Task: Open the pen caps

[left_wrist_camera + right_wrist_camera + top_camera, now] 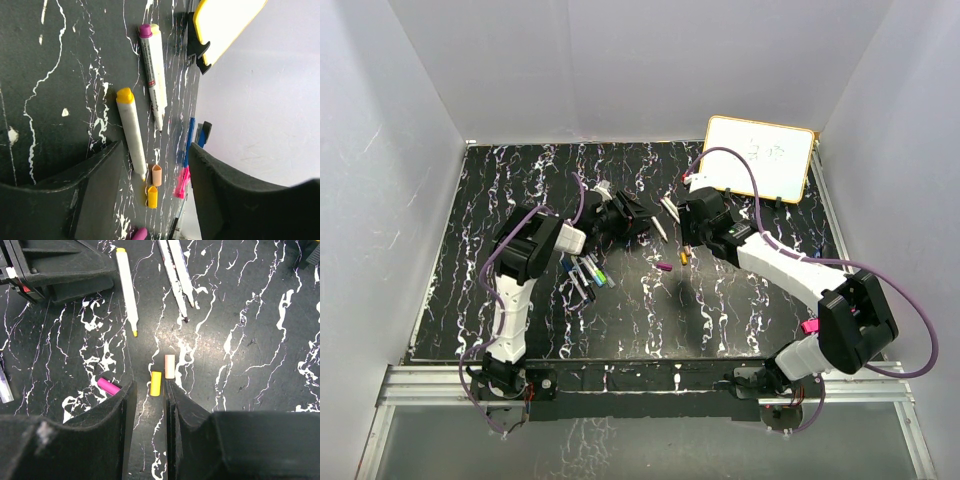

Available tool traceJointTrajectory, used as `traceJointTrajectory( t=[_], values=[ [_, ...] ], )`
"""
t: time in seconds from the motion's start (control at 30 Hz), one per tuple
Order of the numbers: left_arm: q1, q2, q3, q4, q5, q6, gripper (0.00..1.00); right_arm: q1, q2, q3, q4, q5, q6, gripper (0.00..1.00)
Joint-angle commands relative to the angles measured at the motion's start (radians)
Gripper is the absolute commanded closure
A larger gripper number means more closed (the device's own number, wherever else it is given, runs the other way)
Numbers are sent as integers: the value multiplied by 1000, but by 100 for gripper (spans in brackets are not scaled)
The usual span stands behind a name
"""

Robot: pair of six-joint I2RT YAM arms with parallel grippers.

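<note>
The right gripper (150,389) is pinched to a narrow slit with nothing in it, hanging well above the worktop near the loose yellow cap (156,383). A dip here could send that cap, the pale cap (170,366) or the magenta cap (108,386) rolling across the worktop (250,365). The left gripper (155,147) gapes wide and empty over the bared yellow pen (131,132), so closing would only seize a finished pen. Just beyond it lie two more opened pens (154,70). The capped pens (586,270) lie nearer, beside the left arm, where I reckon its elbow could sweep them.
</note>
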Motion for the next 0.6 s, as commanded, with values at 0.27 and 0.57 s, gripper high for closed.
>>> traceJointTrajectory(
  t=[0.27,0.57],
  values=[
    [6,-154,-70,-23,-3,5,45,-4,-2,18,34,-37,-13,73],
    [88,-516,-151,-250,-131,201,34,52,118,45,101,-179,-38,63]
  ],
)
